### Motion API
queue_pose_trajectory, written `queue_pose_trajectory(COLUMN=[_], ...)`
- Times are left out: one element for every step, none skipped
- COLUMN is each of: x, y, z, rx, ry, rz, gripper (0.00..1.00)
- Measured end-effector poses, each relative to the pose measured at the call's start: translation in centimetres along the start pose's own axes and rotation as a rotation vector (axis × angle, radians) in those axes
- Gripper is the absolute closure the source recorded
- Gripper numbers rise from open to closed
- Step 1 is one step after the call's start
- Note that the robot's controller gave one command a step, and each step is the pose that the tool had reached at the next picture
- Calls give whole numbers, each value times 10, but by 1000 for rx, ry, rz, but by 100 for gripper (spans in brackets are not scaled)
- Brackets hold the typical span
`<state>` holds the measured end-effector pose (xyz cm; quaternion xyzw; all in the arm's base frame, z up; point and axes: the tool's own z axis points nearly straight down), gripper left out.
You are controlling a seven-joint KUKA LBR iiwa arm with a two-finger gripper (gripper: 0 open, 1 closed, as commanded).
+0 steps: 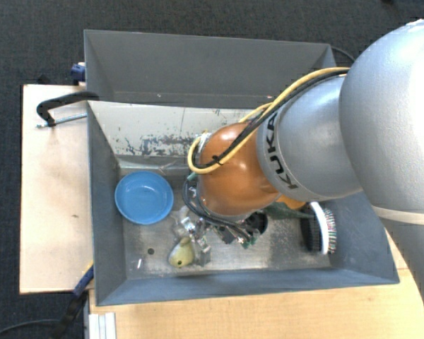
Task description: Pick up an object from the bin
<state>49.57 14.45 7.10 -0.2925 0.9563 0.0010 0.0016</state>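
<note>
My gripper (191, 240) reaches down near the bin's front wall, left of centre, its metal fingers right over a small pale yellow thing (180, 256) lying on the floor. The fingers touch or straddle that yellow thing, but whether they grip it I cannot make out. A round blue bowl (143, 197) sits upright just to the left of the gripper, apart from it. A brush with a black back and white bristles (320, 229) lies at the right of the bin.
The arm with its orange cover and a yellow cable hangs over the bin's middle and hides what lies beneath. A bit of green and yellow shows under the arm near the brush. The bin's front wall is close in front of the yellow thing.
</note>
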Motion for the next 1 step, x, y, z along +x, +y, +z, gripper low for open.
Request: queue_pose_trajectory(x=[-4], y=[0], z=[-90], rx=[4], ry=[-10], rz=[1], gripper=[100])
